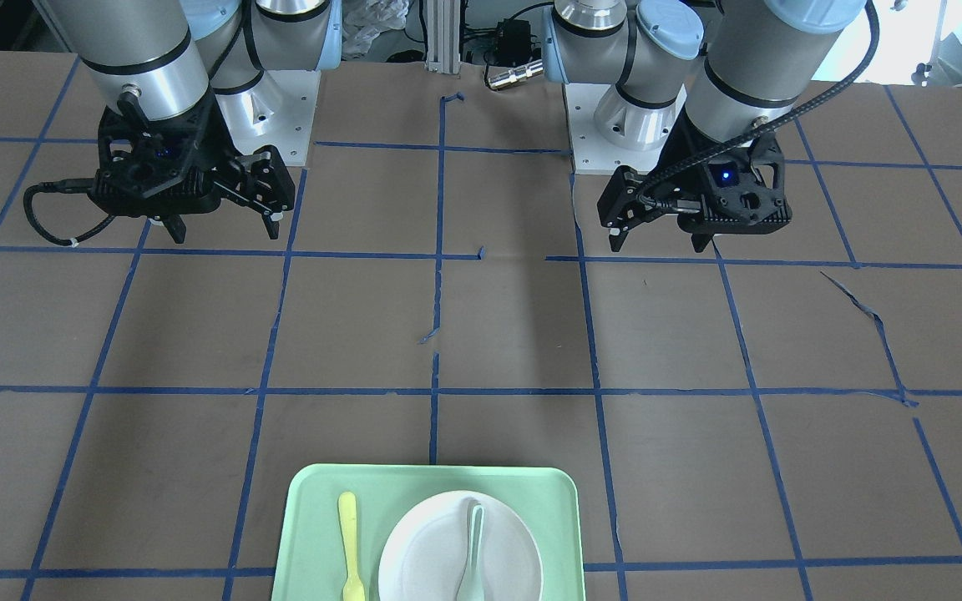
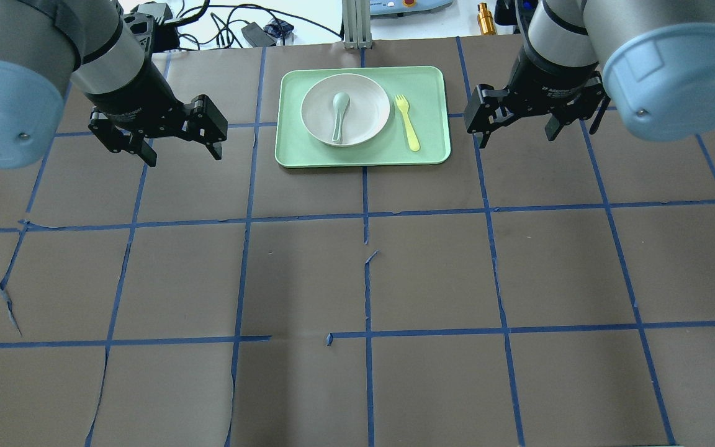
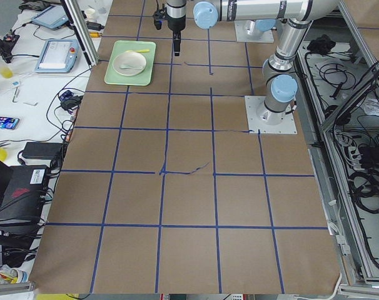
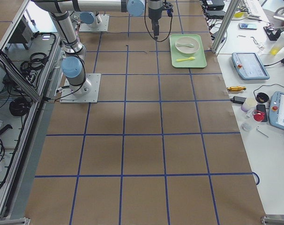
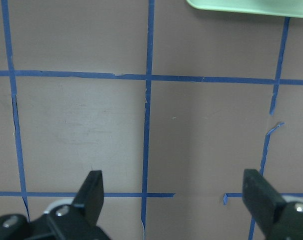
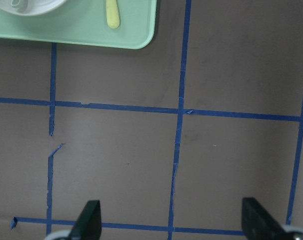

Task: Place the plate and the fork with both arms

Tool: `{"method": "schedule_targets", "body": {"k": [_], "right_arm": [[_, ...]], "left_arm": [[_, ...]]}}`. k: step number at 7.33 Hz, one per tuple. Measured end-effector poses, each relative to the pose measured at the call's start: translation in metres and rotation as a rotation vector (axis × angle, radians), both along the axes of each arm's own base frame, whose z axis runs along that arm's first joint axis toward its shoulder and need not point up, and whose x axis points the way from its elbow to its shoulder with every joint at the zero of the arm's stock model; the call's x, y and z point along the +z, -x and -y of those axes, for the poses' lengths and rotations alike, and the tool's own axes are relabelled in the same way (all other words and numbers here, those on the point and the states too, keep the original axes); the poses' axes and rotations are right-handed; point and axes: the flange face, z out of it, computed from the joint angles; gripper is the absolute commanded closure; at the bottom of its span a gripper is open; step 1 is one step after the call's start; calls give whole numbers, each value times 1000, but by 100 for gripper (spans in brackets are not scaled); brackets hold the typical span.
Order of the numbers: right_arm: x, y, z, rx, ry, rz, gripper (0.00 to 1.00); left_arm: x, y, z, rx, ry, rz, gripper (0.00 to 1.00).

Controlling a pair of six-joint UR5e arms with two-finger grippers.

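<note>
Overhead view shows the whole pale-green tray (image 2: 295, 152), which the front view crops at its edge. The left wrist view catches only a tray corner. The right wrist view takes in a tray corner, part of the plate (image 6: 41, 5) and the handle end of the fork (image 6: 112, 15).

The plate lies on the tray with a grey-green spoon (image 2: 339, 115) in it. The fork lies flat on the tray just beside the plate, on the side toward the right gripper (image 2: 514, 139). The left gripper (image 2: 184, 156) hangs off the tray's opposite side.

Both grippers are clear of the tray above the brown table (image 2: 308, 279), jaws spread wide, holding nothing.

Count: one plate, one fork, one spoon, one tray, two grippers.
</note>
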Motion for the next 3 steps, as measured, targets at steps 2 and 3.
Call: {"method": "schedule_targets", "body": {"k": [2, 3], "right_arm": [[0, 0, 0, 2, 1, -1, 0], [0, 0, 0, 2, 1, -1, 0]], "left_arm": [[11, 1, 1, -6, 28, 2, 0], [12, 1, 2, -6, 31, 1, 0]]}}
